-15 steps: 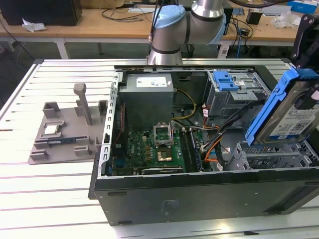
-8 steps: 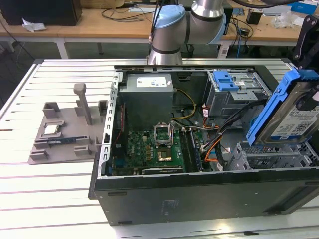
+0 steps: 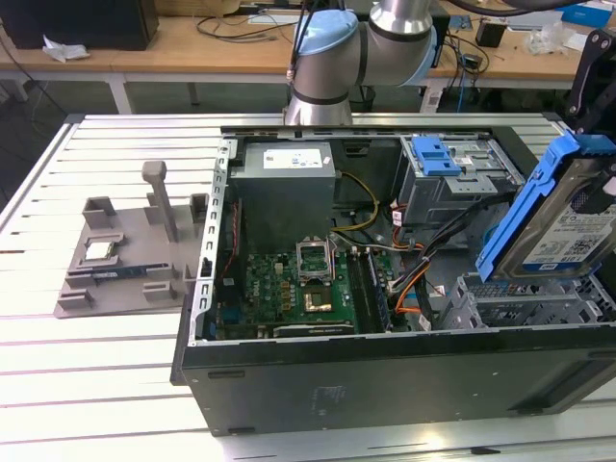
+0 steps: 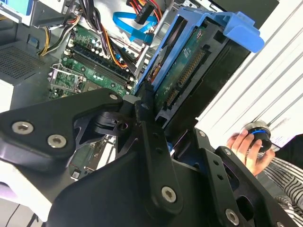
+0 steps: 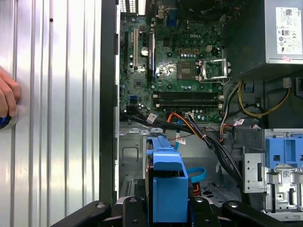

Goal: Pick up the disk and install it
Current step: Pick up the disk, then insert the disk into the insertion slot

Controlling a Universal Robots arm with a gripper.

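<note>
The disk [image 3: 566, 231], a silver hard drive with a blue-and-white label in a blue plastic carrier frame, hangs tilted on edge at the exterior view's right. It is above the metal drive bay [image 3: 525, 303] in the open computer case's near right corner. My gripper [image 3: 594, 77] comes down onto its upper end and is shut on it. The second wrist view has the black fingers [image 4: 142, 109] clamped on the carrier, with the disk's green circuit board side [image 4: 182, 71] showing. In the first wrist view the blue carrier [image 5: 165, 182] sits between the fingers above the case floor.
The open black case [image 3: 385, 380] holds a motherboard [image 3: 298, 289], a power supply [image 3: 289, 183], orange and black cables [image 3: 414, 279] and a grey cage with a blue latch [image 3: 435, 156]. A grey fixture [image 3: 125, 260] with a small chip lies at the exterior view's left. A person's hand [image 4: 246, 146] rests on the slatted table.
</note>
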